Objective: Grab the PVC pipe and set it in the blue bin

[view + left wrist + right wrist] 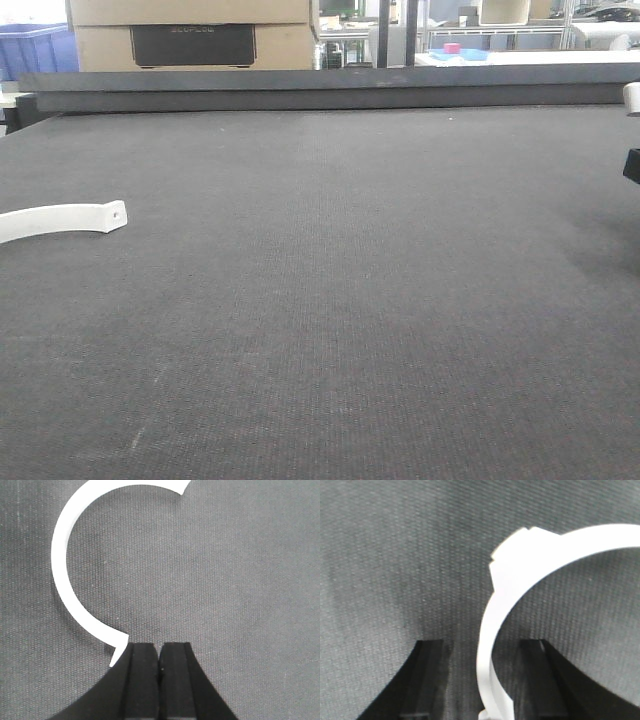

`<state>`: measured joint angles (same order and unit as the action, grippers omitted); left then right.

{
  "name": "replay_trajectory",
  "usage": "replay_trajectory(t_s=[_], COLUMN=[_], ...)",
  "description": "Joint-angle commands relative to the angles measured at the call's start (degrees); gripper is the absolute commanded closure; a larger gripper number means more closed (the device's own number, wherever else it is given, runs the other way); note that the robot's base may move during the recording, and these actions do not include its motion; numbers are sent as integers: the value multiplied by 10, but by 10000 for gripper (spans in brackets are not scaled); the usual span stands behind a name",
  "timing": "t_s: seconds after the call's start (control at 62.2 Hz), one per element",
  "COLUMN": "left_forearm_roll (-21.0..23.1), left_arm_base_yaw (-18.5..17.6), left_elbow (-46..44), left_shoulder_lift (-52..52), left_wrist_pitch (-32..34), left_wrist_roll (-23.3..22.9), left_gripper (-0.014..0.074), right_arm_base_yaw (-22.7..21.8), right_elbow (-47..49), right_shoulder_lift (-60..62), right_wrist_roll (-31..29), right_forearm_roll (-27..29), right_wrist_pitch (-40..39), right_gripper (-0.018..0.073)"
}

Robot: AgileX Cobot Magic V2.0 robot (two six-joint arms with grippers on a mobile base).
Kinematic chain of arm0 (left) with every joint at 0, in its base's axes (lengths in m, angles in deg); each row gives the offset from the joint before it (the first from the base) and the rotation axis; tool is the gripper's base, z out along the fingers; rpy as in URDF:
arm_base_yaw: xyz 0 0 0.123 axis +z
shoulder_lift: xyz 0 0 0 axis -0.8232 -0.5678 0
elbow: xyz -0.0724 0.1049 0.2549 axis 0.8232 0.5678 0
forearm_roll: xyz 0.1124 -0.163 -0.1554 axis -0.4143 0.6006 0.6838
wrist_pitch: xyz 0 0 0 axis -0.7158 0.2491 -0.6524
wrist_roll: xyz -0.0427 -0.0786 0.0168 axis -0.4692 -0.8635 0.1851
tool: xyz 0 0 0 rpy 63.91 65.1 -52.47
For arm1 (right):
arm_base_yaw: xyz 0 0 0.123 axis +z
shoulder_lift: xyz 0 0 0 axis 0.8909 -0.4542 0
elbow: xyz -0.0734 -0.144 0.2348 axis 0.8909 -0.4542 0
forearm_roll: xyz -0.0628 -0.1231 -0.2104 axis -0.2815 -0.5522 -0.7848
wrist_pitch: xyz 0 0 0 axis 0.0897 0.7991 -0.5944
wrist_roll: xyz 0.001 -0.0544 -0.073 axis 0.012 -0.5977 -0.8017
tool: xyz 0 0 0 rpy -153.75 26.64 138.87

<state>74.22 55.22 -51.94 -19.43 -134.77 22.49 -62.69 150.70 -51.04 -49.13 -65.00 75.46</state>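
Left gripper (160, 647), closest to its wrist lens: your fingers are pressed together on nothing. A C-shaped PVC piece (60, 570) lies flat on the mat (225, 580) just beyond their tips, its near end beside the left finger. Right gripper (485, 642): fingers spread, a second PVC arc (560, 545) passing between them, contact not discernible. Blue bin (35, 50): far left, beyond the mat's far edge, contents hidden. Judged progress: early, with no piece clamped or binned. You have closing, lifting, carrying and releasing left to do.
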Motion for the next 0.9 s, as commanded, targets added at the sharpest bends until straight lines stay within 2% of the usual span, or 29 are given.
replay_trajectory(t_s=[0.0,0.209,0.338,0.402,0.547,0.885], left_forearm_roll=[7,7,7,7,7,7], left_arm_base_yaw=[-1,-1,-1,-1,-1,-1], left_elbow=[-5,-5,-5,-5,-5,-9], left_shoulder_lift=[1,1,1,1,1,0], left_wrist_pitch=[0,0,2,2,0,8], left_wrist_roll=[-1,-1,-1,-1,-1,-5], left_gripper=[707,707,707,707,707,707], right_arm_base_yaw=[1,1,1,1,1,1], right_elbow=[5,5,5,5,15,41], right_shoulder_lift=[1,-3,-13,-13,-13,22], right_wrist_roll=[-9,-9,-9,-9,-9,-9], right_forearm_roll=[-3,-3,-2,-2,-2,-2], right_wrist_pitch=[-3,-5,-1,4,20,76], right_gripper=[337,343,419,489,727,727])
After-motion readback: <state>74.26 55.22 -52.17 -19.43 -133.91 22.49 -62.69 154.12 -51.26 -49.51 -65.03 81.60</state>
